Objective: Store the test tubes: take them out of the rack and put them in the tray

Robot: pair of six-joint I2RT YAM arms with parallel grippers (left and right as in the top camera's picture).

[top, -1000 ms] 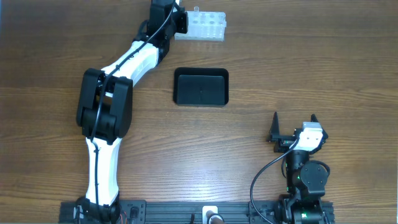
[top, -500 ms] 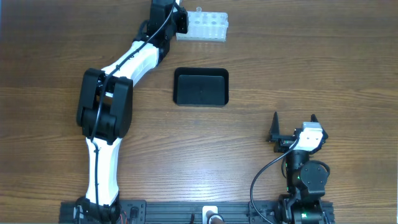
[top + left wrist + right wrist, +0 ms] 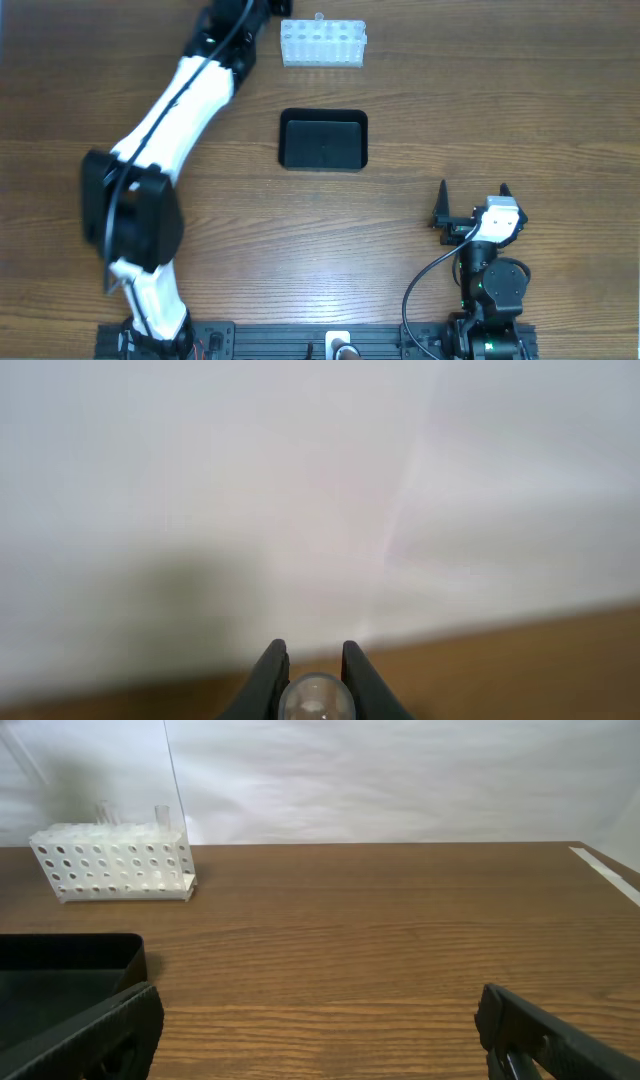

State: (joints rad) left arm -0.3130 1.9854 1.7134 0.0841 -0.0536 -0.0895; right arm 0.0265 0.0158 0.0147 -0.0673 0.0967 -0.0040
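Observation:
The clear plastic rack (image 3: 322,46) stands at the far middle of the table, with a tube top (image 3: 318,17) sticking up from its back row. It also appears in the right wrist view as the rack (image 3: 115,865), with tube rims showing above it. The black tray (image 3: 323,140) lies in front of it and holds nothing. My left arm (image 3: 190,85) stretches to the far edge, left of the rack. Its gripper (image 3: 314,650) is lifted, faces the white wall and is shut on a clear test tube (image 3: 315,702). My right gripper (image 3: 472,205) rests open near its base.
A white wall runs along the table's far edge. Bare wood surrounds the tray (image 3: 70,970) on all sides. A strip of pale tape (image 3: 605,870) lies near the right edge of the table.
The left arm has swung left and up, away from the rack, with its gripper now near the far edge. The rack shifted slightly. The right arm has not moved.

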